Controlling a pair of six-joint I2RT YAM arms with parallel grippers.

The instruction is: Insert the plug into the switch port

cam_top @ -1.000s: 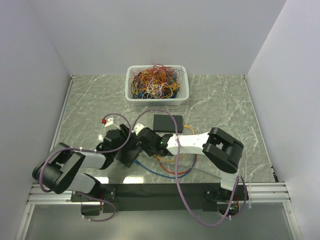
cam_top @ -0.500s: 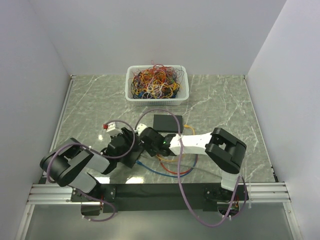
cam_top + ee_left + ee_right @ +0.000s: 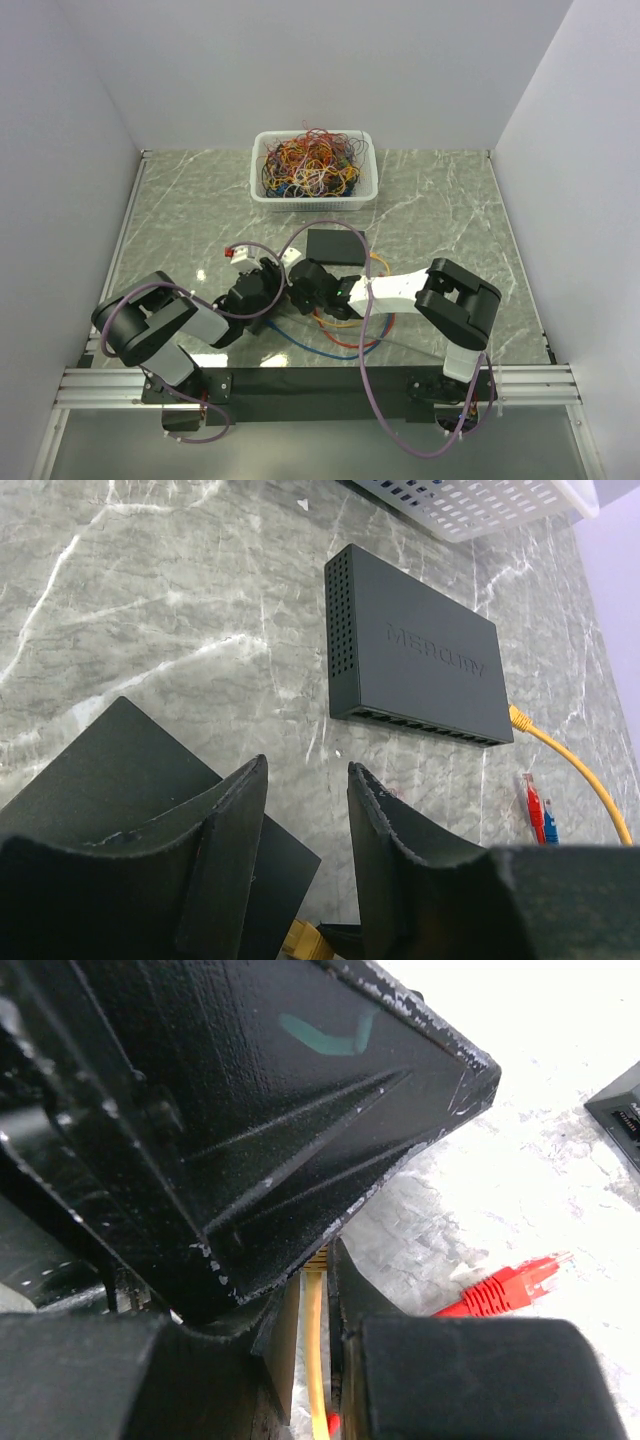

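- Grey marbled desk (image 3: 180,210).
- White basket (image 3: 258,192) of tangled wires, at the back.
- Black switch (image 3: 420,650), flat, mid-desk.
- Yellow cable (image 3: 570,765), blue cable (image 3: 305,340) and red plug (image 3: 500,1288) nearby.

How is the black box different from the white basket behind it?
The black box is dark and closed on top; the white basket is pale and open. The box has vent holes on one side; the basket's wall is a grid of holes. The basket holds tangled coloured wires; nothing lies on the box. Both are rectangular and sit on the table.
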